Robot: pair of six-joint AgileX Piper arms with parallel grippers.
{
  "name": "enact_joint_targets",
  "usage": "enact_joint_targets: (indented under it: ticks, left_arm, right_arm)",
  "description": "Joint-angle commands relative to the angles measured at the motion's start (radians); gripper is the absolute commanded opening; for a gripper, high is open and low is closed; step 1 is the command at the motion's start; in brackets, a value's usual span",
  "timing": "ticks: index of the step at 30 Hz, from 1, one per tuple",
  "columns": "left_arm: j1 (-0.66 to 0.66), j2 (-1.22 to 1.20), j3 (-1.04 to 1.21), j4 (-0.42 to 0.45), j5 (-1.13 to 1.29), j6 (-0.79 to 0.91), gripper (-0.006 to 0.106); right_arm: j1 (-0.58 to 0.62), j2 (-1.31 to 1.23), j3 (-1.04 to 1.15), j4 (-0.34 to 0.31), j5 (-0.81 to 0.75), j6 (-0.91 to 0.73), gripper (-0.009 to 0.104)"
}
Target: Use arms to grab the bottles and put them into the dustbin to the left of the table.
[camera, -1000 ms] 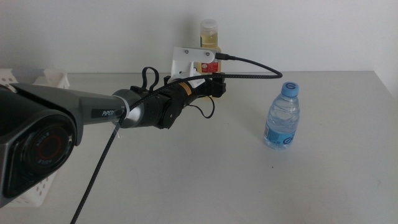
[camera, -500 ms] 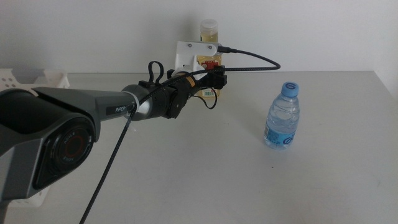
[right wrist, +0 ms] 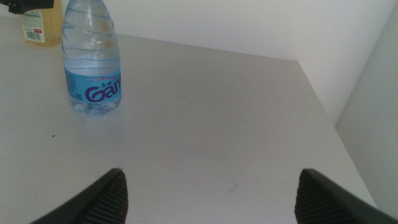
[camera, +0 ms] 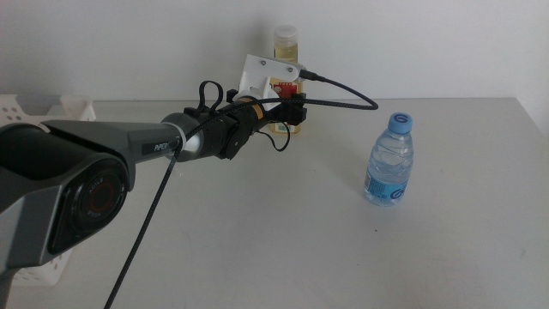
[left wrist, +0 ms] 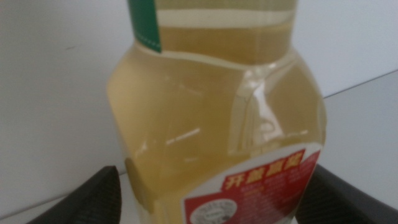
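Note:
The tall yellow-juice bottle (camera: 286,50) with a white cap stands at the table's far edge, by the wall. My left arm reaches across from the left, and its gripper (camera: 292,112) is open, with one jaw on each side of that bottle. In the left wrist view the juice bottle (left wrist: 217,124) fills the picture between the two jaws of the left gripper (left wrist: 211,193). The short water bottle (camera: 390,161) with a blue cap stands upright to the right. My right gripper (right wrist: 211,196) is open and empty, well short of the water bottle (right wrist: 92,59). No red can is in view.
The white perforated dustbin (camera: 77,107) sits at the left side, mostly hidden behind the left arm. A black cable (camera: 343,90) loops from the wrist bracket toward the water bottle. The table's right edge (right wrist: 323,106) runs close to a wall.
The left arm has pushed farther toward the back wall, bringing its jaws up around the juice bottle. The water bottle has not moved.

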Motion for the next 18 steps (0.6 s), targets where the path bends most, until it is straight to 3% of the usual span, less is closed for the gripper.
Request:
enact_joint_targets:
  ticks: [1,4,18]
  left_arm:
    - [0.018,-0.073,-0.032,0.015,-0.042,-0.059,0.092]
    - [0.026,-0.073,-0.032,0.056,-0.042,-0.112,0.092]
    - [0.066,-0.073,-0.033,0.094,-0.130,-0.208,0.092]
  right_arm:
    - [-0.007,-0.022,-0.009,-0.011,-0.072,-0.008,0.075]
    - [-0.007,-0.022,-0.009,-0.011,-0.072,-0.008,0.075]
    - [-0.007,-0.022,-0.009,-0.011,-0.072,-0.008,0.075]
